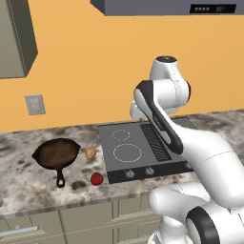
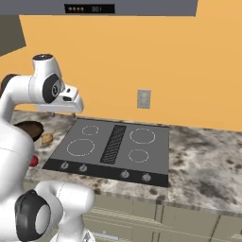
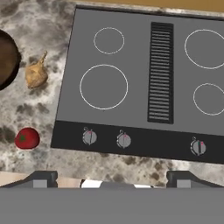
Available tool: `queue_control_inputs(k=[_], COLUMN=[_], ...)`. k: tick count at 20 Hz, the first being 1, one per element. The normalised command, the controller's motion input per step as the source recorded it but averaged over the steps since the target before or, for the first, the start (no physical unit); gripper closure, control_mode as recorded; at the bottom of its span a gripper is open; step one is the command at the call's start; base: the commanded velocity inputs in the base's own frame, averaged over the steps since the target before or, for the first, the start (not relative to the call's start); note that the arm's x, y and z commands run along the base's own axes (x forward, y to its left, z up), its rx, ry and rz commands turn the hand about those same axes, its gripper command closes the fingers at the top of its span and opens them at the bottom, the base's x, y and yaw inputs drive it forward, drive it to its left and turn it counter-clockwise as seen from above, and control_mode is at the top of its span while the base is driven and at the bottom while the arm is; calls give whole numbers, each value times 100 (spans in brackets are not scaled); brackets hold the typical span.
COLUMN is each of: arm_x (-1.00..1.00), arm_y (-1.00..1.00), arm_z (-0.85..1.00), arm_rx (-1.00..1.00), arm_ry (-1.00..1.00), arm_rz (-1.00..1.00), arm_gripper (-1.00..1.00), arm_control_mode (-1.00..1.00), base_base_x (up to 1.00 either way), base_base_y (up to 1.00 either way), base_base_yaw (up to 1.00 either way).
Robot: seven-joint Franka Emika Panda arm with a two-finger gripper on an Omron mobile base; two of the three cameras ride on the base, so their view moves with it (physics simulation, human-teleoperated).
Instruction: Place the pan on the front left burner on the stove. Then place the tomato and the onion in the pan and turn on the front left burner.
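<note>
Two dark fingers stand wide apart with nothing between them, hovering above the front edge of the stove, looking down on its row of knobs. Just beyond them lies the front left burner, a bare white ring, so the first step is not yet done. The pan sits on the bench well to the left of the stove, its handle pointing toward the front edge. The onion rests between pan and stove, just beside the pan's rim, and the tomato lies nearer the front.

To do this step well, I would swing the hand left past the onion and tomato without brushing either, then come down on the pan's handle with the fingers straddling it across its width. A grip close to the bowl should limit tipping, since cast iron is likely heavy. Lift clear of the onion before carrying it across, and centre the pan on the large ring.
</note>
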Motion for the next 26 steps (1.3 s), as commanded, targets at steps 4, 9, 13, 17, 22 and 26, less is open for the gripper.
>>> queue_control_inputs(k=[4,9,13,17,22,26], arm_x=[-10,-7,-3,-4,-7,-16], arm_y=[33,35,40,43,41,40], arm_z=[0,-2,-1,-3,-12,-15], arm_rx=[0,0,0,0,1,12], arm_ry=[0,0,0,0,0,0], arm_rz=[0,0,0,0,0,1], arm_gripper=[-100,-100,-100,-100,-100,-100], arm_control_mode=[-100,-100,-100,-100,-100,-100], base_base_x=[0,0,0,0,0,0], base_base_y=[0,0,0,0,0,0], base_base_yaw=[0,0,0,0,0,0])
